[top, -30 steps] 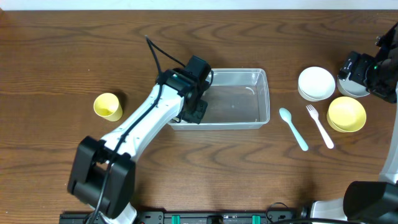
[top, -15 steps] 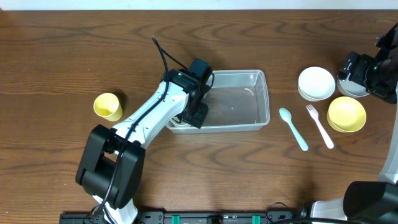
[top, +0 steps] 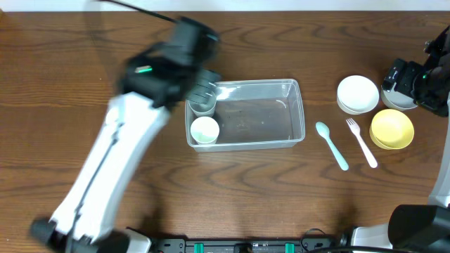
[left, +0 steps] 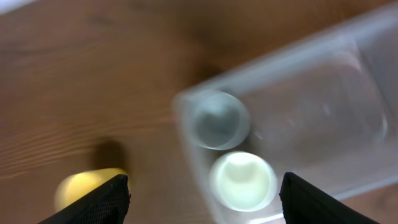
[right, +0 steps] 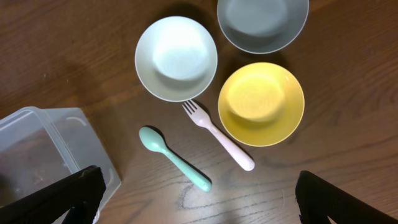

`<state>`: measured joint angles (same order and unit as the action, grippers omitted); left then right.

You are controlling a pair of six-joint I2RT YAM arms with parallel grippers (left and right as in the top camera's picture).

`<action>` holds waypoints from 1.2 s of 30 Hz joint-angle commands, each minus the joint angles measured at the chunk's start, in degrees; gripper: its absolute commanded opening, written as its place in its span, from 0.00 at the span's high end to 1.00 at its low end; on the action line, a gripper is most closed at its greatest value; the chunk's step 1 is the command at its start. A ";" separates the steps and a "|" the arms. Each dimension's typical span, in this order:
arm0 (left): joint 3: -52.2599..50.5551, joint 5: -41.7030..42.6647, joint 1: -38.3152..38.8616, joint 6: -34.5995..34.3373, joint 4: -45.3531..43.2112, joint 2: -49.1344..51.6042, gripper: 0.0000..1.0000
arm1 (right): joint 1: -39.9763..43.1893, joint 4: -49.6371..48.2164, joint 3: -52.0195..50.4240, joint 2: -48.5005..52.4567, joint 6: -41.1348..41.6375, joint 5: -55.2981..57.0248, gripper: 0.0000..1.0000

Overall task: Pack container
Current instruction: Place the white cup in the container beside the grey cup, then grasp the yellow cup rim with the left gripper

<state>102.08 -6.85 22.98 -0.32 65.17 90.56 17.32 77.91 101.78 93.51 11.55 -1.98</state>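
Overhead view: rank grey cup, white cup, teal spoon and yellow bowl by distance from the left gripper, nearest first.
From the left gripper, above the container's left end:
1. Grey cup: in the container, left end, far side, right by the gripper.
2. White cup: in the container, left end, near side.
3. Teal spoon: on the table, right of the container.
4. Yellow bowl: far right.

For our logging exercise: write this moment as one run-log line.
left gripper open, empty | right gripper open | container: grey cup, white cup inside | spoon, fork on table
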 commanded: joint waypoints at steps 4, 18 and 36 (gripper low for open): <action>-3.17 -1.57 -13.86 -6.27 3.72 0.55 0.21 | -0.52 -0.09 -0.28 0.13 -0.48 -0.46 0.01; -17.25 8.41 -27.78 -7.48 -3.58 15.26 0.21 | -0.52 0.11 -0.28 0.13 -0.48 -0.48 0.01; -17.25 8.39 -27.67 -7.48 -4.02 20.68 0.78 | -0.50 0.17 -0.28 0.13 -0.48 -0.46 0.01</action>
<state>84.84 1.39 -4.71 -7.75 61.04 110.93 17.12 78.04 101.78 93.49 11.55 -1.98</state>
